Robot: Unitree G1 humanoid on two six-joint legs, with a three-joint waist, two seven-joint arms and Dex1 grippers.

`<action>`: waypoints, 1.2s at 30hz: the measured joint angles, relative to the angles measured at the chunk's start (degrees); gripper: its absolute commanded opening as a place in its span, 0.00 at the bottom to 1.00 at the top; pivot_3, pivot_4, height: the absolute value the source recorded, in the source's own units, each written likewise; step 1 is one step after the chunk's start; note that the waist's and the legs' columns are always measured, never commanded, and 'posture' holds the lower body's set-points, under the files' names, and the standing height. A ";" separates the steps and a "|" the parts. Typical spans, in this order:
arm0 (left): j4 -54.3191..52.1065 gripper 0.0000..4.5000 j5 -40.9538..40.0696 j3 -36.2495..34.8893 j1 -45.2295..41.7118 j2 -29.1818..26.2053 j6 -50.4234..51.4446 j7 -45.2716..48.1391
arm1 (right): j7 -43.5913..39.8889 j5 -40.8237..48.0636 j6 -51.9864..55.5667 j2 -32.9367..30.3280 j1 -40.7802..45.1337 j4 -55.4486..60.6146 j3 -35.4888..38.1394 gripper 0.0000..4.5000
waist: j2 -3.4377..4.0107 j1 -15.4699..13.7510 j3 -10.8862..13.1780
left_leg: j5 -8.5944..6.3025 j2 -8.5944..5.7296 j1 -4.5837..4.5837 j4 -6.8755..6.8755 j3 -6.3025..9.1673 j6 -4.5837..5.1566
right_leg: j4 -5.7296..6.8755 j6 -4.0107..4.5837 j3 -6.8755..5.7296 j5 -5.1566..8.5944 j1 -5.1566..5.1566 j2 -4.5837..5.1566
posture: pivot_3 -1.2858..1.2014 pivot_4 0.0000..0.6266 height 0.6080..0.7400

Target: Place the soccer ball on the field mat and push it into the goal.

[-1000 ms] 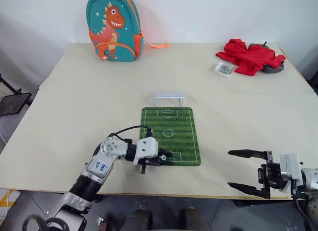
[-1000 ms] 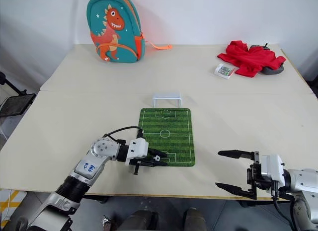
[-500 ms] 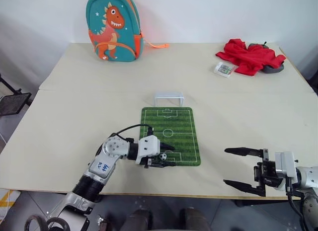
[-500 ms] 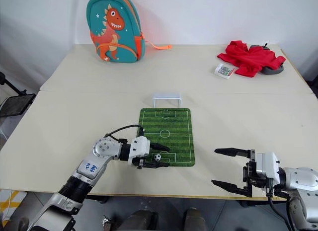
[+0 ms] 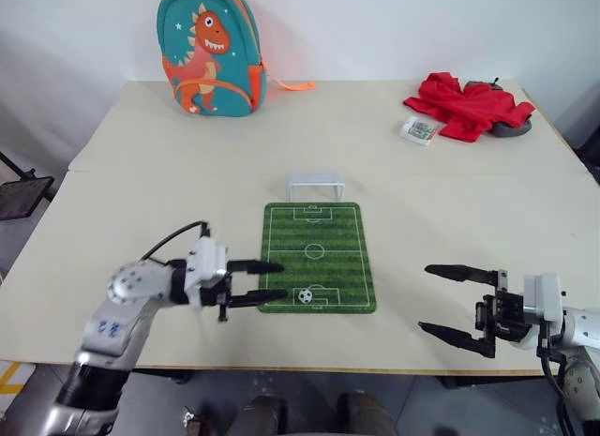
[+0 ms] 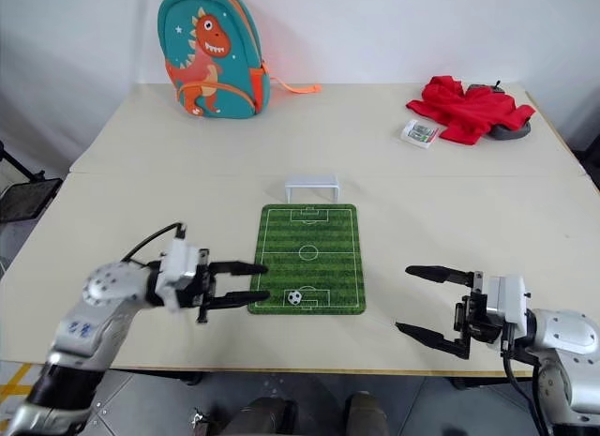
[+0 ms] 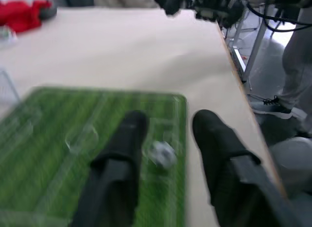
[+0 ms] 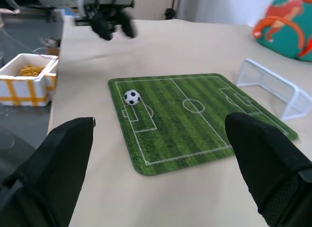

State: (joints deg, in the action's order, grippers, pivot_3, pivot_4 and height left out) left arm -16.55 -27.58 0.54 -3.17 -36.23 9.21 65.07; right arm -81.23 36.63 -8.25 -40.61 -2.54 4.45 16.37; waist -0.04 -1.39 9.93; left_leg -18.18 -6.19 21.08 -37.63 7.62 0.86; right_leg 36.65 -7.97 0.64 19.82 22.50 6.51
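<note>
The soccer ball [image 5: 305, 294], tiny and white with black patches, rests on the near end of the green field mat [image 5: 319, 232]. It lies by the near penalty box. The white goal [image 5: 317, 186] stands on the table just past the mat's far end. My left gripper [image 5: 274, 279] hovers at the mat's near left corner, pointing at the ball, open and holding nothing. In the left wrist view the ball [image 7: 162, 153] lies ahead between the two black fingers [image 7: 127, 139]. My right gripper [image 5: 428, 298] is open, well to the right of the mat near the table's front edge.
A teal dinosaur backpack [image 5: 208, 50] stands at the table's back left. A red cloth [image 5: 461, 105] over a dark object and a small packet [image 5: 419, 129] lie at the back right. A white crate [image 8: 27, 78] sits beyond the table's front edge, at the left.
The left gripper let go of the ball on the mat's near end and drew back to the left, off the mat. The right gripper has hardly moved.
</note>
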 measured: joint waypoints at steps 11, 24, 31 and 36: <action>-1.23 0.01 6.96 8.31 4.51 3.60 -2.19 -4.25 | -3.64 -2.16 -4.22 0.01 1.58 -3.49 -0.53 1.00 | -0.02 -1.28 0.01 | 0.00 0.01 0.05 0.01 0.11 -0.01 | -0.15 0.04 -0.14 -0.01 -0.06 -0.02 | 0.52 0.24 1.00; 9.23 0.01 12.20 11.92 -6.95 6.90 -3.02 -5.83 | -2.82 -2.67 -4.23 0.32 -1.31 -2.26 -1.14 1.00 | -0.01 -1.10 0.01 | 0.01 0.00 0.04 0.06 0.07 -0.01 | -0.12 0.02 -0.20 -0.02 0.00 -0.05 | 0.52 0.24 1.00; 11.37 0.01 13.05 12.48 -8.62 9.78 -3.54 -7.16 | -1.88 -2.80 -4.31 0.62 -1.55 -2.04 -1.43 1.00 | -0.01 -1.14 0.01 | 0.01 0.01 0.04 0.05 0.08 -0.01 | -0.11 0.02 -0.20 -0.02 0.00 -0.05 | 0.52 0.24 1.00; 26.01 0.01 19.65 11.70 -20.49 16.80 -8.56 -17.32 | 1.12 -3.95 -5.32 3.02 -0.63 -1.70 -2.22 1.00 | -0.06 -1.79 0.04 | 0.01 -0.08 0.12 -0.24 0.05 0.00 | -0.06 -0.08 -0.36 -0.08 -0.04 -0.11 | 0.52 0.24 1.00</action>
State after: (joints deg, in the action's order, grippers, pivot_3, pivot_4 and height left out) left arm 9.46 -7.93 12.24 -23.66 -19.44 0.65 47.75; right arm -80.12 32.68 -13.57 -37.59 -3.17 2.75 14.15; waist -0.10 -3.18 9.97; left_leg -18.17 -6.27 21.20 -37.87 7.68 0.85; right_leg 36.58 -8.05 0.29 19.74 22.46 6.40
